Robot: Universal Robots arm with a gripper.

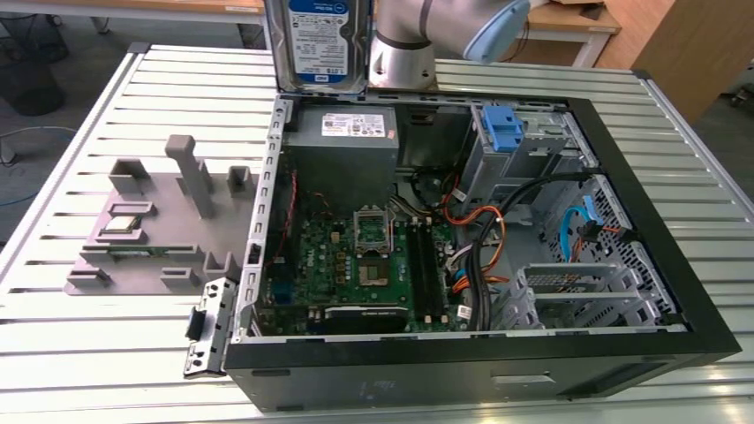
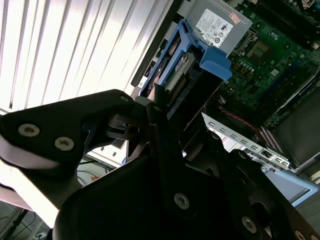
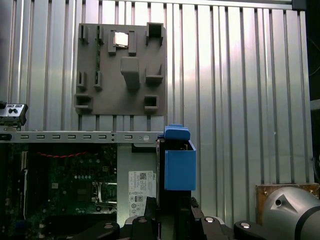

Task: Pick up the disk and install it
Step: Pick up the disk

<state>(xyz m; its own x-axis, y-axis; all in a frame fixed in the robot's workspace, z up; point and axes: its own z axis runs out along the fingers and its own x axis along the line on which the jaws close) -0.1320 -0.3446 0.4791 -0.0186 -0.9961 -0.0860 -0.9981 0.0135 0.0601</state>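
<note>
Silver disk point(image 1: 320, 40): hanging upright in the air over the counter's point(image 1: 106, 353) far edge, above the case's far wall. Its label is facing the exterior view and it is touching nothing below.
Blue bracket point(image 3: 179, 160): wrapping the disk's edges, with its tab end pointing away from the arm.
Tool point(image 3: 172, 207): holding the end of the disk nearest the arm and carrying its full weight. Which faces the pads are pressing, I cannot tell.
Handling: the metal body is looking stiff, smooth and fairly heavy for its size, and probably sensitive to knocks. The plastic bracket is likely flexing more than the body, so the firm body is offering the safer hold, not the tabs.
Case point(image 1: 695, 309): lying open on its side across the counter's middle, reaching to its near edge. It is holding a grey power supply point(image 1: 353, 128), a green motherboard point(image 1: 353, 265), loose cables point(image 1: 483, 221) and a blue latch point(image 1: 501, 128) on a metal bay.
Grey tray point(image 1: 130, 265): sitting by the counter's edge at the exterior view's left, holding a small silver square part point(image 1: 126, 223) in one pocket.
</note>
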